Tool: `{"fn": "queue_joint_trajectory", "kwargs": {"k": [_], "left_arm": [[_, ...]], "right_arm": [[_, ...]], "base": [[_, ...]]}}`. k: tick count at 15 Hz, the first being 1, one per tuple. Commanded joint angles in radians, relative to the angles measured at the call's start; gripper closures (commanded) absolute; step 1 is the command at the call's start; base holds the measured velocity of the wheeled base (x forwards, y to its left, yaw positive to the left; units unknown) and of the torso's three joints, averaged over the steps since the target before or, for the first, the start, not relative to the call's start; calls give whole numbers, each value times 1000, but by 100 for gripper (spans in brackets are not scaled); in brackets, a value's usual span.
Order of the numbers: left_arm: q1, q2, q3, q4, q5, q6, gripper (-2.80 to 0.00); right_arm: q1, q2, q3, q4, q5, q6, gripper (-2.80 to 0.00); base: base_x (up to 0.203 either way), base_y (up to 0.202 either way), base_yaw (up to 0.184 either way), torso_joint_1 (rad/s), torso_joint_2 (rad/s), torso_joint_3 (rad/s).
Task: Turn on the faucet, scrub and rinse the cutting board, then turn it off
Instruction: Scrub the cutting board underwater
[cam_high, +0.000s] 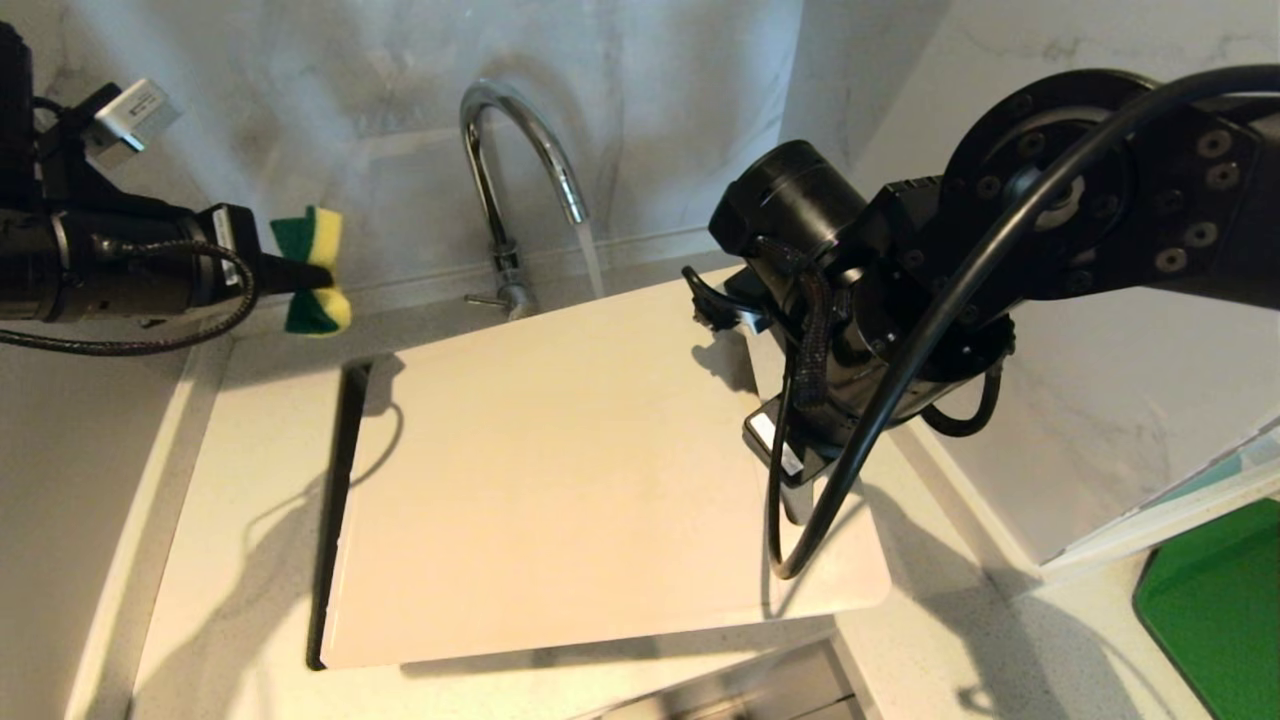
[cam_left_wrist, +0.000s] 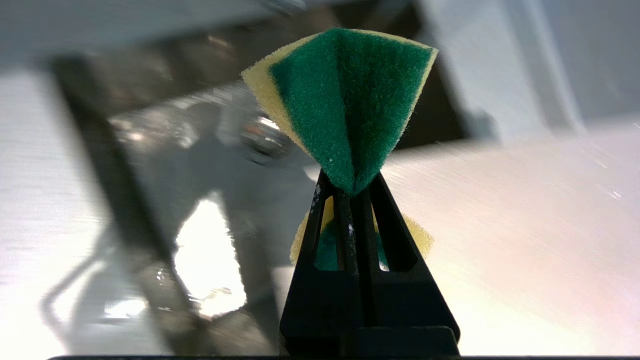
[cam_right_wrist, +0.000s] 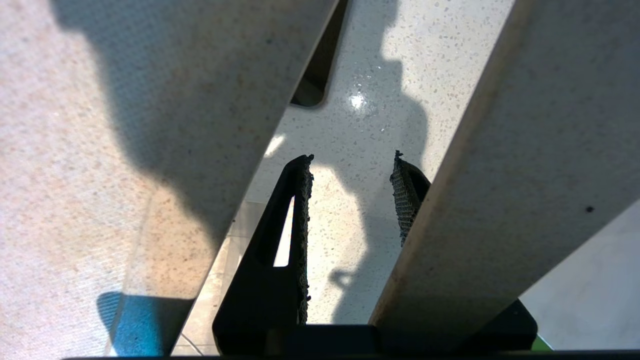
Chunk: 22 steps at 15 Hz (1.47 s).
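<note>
The chrome faucet (cam_high: 520, 150) arches at the back wall, and water (cam_high: 592, 260) runs from its spout down behind the far edge of the cutting board (cam_high: 560, 470). Its thin lever (cam_high: 485, 298) sticks out at the base. The off-white board lies tilted over the sink. At the back left, above the counter, my left gripper (cam_high: 300, 275) (cam_left_wrist: 352, 187) is shut on a green and yellow sponge (cam_high: 315, 240) (cam_left_wrist: 350, 100). My right arm (cam_high: 850, 300) reaches down at the board's right end. In the right wrist view my right gripper (cam_right_wrist: 350, 160) has its jaws apart in the board's (cam_right_wrist: 100, 150) handle slot, one finger partly behind the rim strip.
A dark strip of sink opening (cam_high: 335, 480) shows along the board's left edge. Speckled counter (cam_high: 230, 560) surrounds the sink, with marble wall behind and a wall corner to the right. A dark green flat thing (cam_high: 1215, 600) lies at the front right.
</note>
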Motion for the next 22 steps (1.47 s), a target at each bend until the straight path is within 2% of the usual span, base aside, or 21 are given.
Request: {"fn": "queue_joint_trajectory", "kwargs": {"k": [1,3,5,6,9,12,14,16,18,20,22], "left_arm": [[-213,17,-23,19,80,-25,0],[-411,86,-53,27,189,-49,0],[-509,175,-104,17,278,-68,0],[-522,187,-109,6,292,-75,0],[-522,190,-60,4,284,-122,0],[-522,183,13,-12,271,-127,0],[-516,178,93,-32,273,-129,0],[-507,158,203,-100,274,-132,0],[-464,126,314,-188,275,-130,0],[-392,82,403,-224,267,-126,0],[-317,35,456,-229,204,-125,0]], "right_arm": [[0,4,-3,4,-4,0,0],[0,0,-3,5,-4,1,0],[0,0,-3,5,-4,9,0],[0,-2,-3,5,-4,9,0],[0,1,-5,5,-4,12,0],[0,1,-8,5,-4,12,0],[-2,-6,-9,5,-4,14,0],[-8,-11,-9,5,-4,14,0],[-8,-9,-6,5,-2,17,0],[-8,-9,-8,5,-2,17,0],[-8,-9,-9,5,-2,17,0]], "base": [[0,0,0,0,0,0],[0,0,0,0,0,0],[0,0,0,0,0,0],[0,0,0,0,0,0],[0,0,0,0,0,0],[0,0,0,0,0,0],[0,0,0,0,0,0],[0,0,0,0,0,0],[0,0,0,0,0,0],[0,0,0,0,0,0],[0,0,0,0,0,0]]}}
